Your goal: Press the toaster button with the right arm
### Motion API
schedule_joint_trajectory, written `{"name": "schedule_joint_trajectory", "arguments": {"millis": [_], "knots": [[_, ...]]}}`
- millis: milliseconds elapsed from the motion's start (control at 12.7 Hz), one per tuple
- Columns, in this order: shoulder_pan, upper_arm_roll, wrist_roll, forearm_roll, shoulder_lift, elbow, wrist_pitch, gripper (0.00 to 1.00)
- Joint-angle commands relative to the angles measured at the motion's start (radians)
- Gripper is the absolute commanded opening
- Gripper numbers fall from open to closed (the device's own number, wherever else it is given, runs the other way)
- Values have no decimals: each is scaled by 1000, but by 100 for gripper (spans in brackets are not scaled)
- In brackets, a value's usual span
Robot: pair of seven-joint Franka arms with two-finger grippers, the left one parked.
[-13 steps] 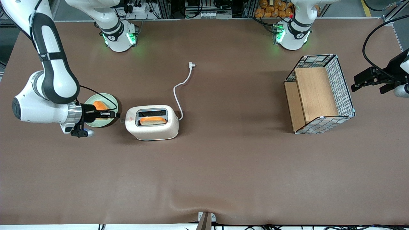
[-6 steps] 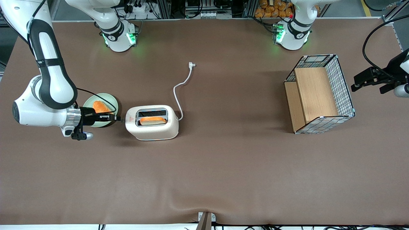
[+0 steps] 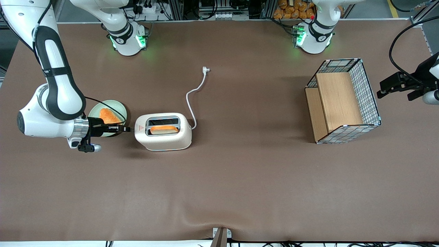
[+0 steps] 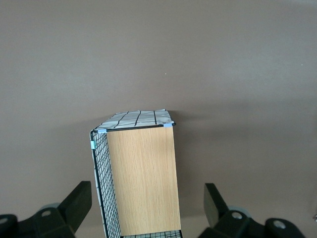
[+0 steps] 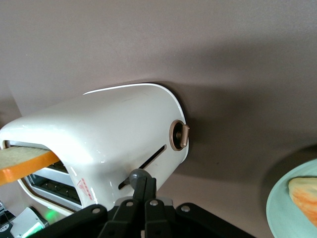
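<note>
The cream-white toaster (image 3: pixel 163 132) stands on the brown table with an orange toast slice (image 3: pixel 164 129) in the slot nearer the front camera. Its short end (image 5: pixel 148 144) faces my right arm (image 3: pixel 55 92). The small grey button (image 5: pixel 138 175) sticks out of the slit in that end. My gripper (image 3: pixel 127 129) slants steeply down, pointing at that end. Its fingers (image 5: pixel 145 187) are shut together with nothing between them, and their tips rest against the button. A round brown dial (image 5: pixel 179 135) sits on the same end, beside the slit.
A pale green plate (image 3: pixel 119 107) with an orange toast slice (image 3: pixel 109 116) lies under my wrist, beside the toaster. The white cord (image 3: pixel 192 97) runs from the toaster to its plug (image 3: pixel 205 69). A wire basket with wooden panels (image 3: pixel 343 101) stands toward the parked arm's end.
My gripper has shifted slightly nearer the front camera and a little toward the toaster, so its tips now meet the button. The toaster has not moved.
</note>
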Motion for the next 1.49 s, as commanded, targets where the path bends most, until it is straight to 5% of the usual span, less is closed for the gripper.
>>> {"name": "schedule_joint_trajectory", "arguments": {"millis": [0,1414], "knots": [[-4,4,-30,27,17,19,8,0],[24,4,-73,27,101,8,99,0]]}}
